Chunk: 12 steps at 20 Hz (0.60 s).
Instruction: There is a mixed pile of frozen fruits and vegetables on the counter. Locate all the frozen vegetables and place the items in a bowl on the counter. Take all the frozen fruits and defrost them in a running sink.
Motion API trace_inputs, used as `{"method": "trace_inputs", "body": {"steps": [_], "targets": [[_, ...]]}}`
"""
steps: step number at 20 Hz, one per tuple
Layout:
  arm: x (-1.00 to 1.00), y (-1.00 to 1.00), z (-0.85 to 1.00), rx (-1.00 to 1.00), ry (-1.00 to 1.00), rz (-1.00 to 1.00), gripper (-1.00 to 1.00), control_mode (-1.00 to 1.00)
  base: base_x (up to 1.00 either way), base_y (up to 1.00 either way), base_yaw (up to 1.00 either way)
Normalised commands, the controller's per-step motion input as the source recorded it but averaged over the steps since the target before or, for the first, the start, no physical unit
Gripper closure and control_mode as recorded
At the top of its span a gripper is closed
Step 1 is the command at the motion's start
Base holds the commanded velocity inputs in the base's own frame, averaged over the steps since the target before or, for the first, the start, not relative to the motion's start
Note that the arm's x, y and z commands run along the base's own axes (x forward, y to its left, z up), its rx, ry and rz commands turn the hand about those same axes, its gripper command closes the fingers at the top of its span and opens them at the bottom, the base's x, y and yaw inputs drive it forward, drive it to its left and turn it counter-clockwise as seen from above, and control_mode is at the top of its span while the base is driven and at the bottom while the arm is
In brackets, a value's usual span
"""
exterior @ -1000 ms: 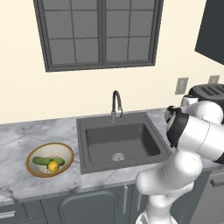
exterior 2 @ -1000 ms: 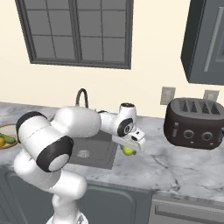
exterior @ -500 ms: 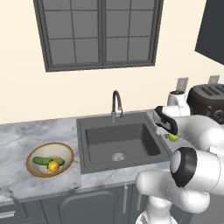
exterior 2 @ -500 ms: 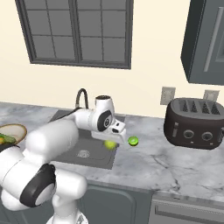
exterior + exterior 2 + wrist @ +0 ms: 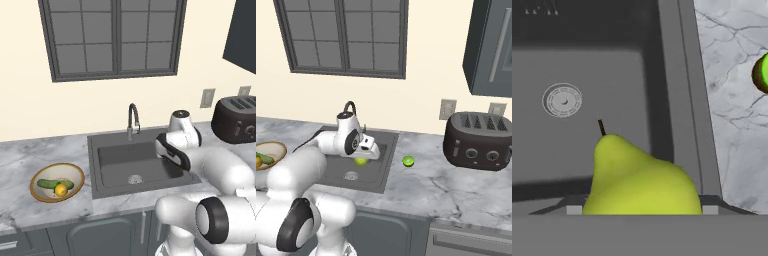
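1. The gripper (image 5: 362,159) is positioned over the right part of the sink (image 5: 336,172), above the basin.
2. The gripper is clamped on a yellow-green pear (image 5: 637,179); the hand view shows the fruit between the fingers, stem pointing away, with the basin floor and round drain (image 5: 562,100) beyond it. In the right base view the same fruit (image 5: 361,161) hangs just under the hand.
3. The faucet (image 5: 132,119) stands at the far rim of the sink, centred behind the basin.
4. A green kiwi half lies on the counter (image 5: 456,190), just right of the sink and apart from the gripper. It also appears at the right edge of the hand view (image 5: 761,73).
5. The bowl (image 5: 35,182) sits on the counter left of the sink. It contains the cucumber (image 5: 49,184) and the yellow-orange round item (image 5: 61,190), which touch one another.
6. A dark toaster (image 5: 478,142) stands at the far right of the counter, well apart from the kiwi half.
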Motion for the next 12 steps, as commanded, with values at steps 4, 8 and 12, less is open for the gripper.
{"method": "trace_inputs", "body": {"steps": [4, 8, 12], "targets": [[0.51, 0.68, -0.21, -0.01, -0.1, 0.11, 1.0, -1.0, 0.0, 0.0, 0.0], [0.37, 0.35, -0.51, 0.0, -0.09, 0.02, 1.0, -1.0, 0.0, 0.0, 0.0], [0.5, 0.0, -0.47, 0.08, -0.01, -0.01, 1.0, -1.0, 0.0, 0.0, 0.0]]}}
